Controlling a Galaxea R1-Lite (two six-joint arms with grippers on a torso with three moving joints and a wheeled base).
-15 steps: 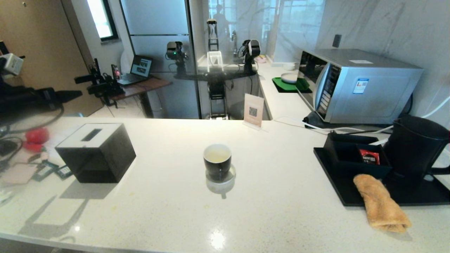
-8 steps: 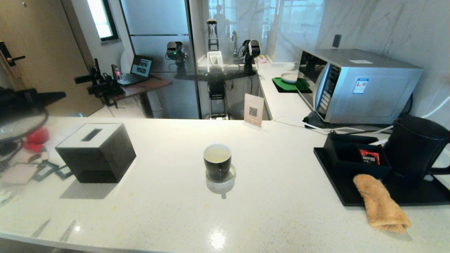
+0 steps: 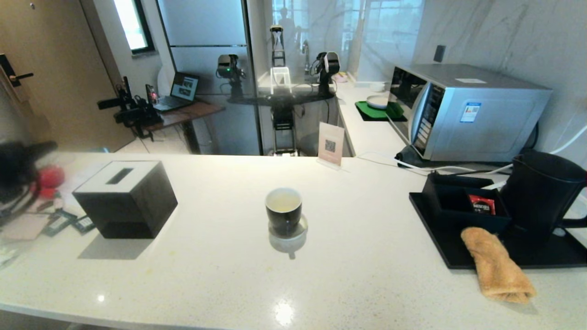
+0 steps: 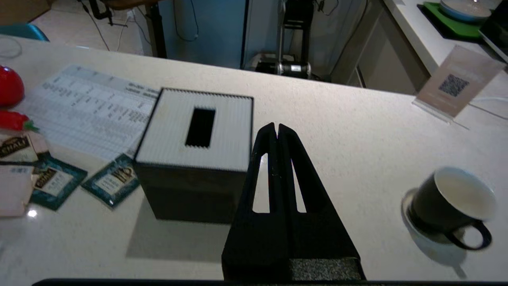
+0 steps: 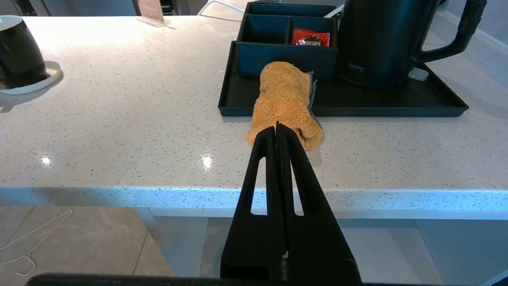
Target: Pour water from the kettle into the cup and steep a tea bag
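The cup (image 3: 284, 211) stands on a small white coaster (image 3: 289, 229) near the middle of the white speckled table (image 3: 357, 275), and the head view shows a pale, faintly yellowish liquid inside it; in the left wrist view the cup (image 4: 452, 204) appears with a small handle, but its inside is too blurred to read. The kettle (image 3: 541, 195) stands upright at the right end of the table on a black tray (image 3: 440, 243), and its handle is cut off by the edge of the head view. Just beside it on the tray is a black compartment box (image 3: 463, 206) with a red packet (image 3: 481, 204) in one compartment, and an orange towel (image 3: 497, 266) lies rolled over the front rim of the tray, partly on the table. The left pincer (image 4: 276, 128) hangs above the table near a black box with a slotted white top (image 3: 124, 198); its two fingers are pressed together and hold nothing. In the head view the left arm is only a dark blur (image 3: 18, 167) at the left edge. The right pincer (image 5: 277, 126) is low in front of the table edge, out of the head view, with its fingers also closed and empty, pointing toward the towel. Beside the slotted box lie some teal sachets (image 4: 113, 183) and a printed sheet (image 4: 91, 109). I cannot find the tea bag with its string in any view.
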